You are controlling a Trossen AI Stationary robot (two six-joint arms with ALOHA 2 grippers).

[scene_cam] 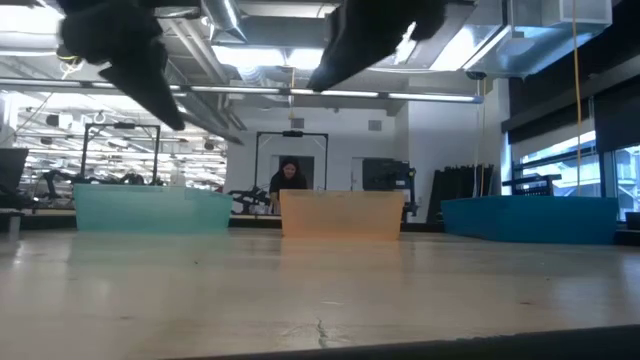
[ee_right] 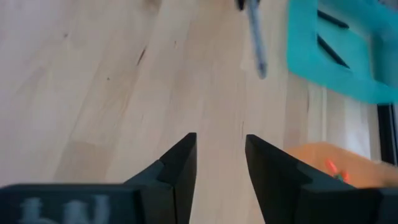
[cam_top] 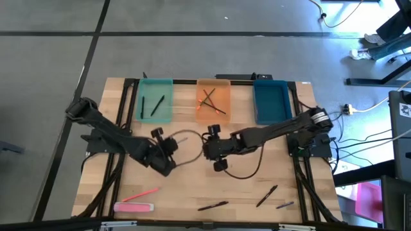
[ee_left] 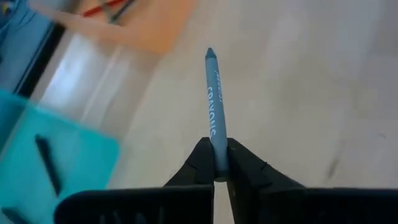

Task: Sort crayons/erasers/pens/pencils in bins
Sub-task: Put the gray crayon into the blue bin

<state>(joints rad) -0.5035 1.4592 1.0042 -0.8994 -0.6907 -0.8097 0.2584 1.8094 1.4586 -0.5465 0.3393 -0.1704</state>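
left end effector [ee_left: 214, 163] clamped tight on the lower end of a grey-blue crayon [ee_left: 214, 99], held above bare desk [cam_top: 186, 192] near the middle, just short of the teal bin [cam_top: 156, 101]. right end effector [ee_right: 221, 163] alongside, fingers parted with nothing between them, hanging over the desk below the orange bin [cam_top: 213, 99]; seen from its wrist, the same crayon poking into view from the other arm.

outward from there, sorting judged partly done. two black pens [cam_top: 158, 104] lying in the teal bin. a few red and dark pencils [cam_top: 209, 99] crossed in the orange bin. blue bin [cam_top: 270, 101] at the right end of the row, showing nothing inside from above, so likely meant for the crayon in hand or for the eraser; cannot tell which.

still loose along the near edge of the desk: a pink pencil [cam_top: 146, 193] and, just beside it, the pink and white eraser [cam_top: 133, 207] at the left; a black pen [cam_top: 213, 206] near the middle; another black pen [cam_top: 266, 196] lying at a slant to its right; a short grey stick [cam_top: 285, 205] next to that, possibly a second crayon, too small to be sure. by that count, one item in transit and five left to place.

across the room, beyond the bins, a person seated at a workstation.
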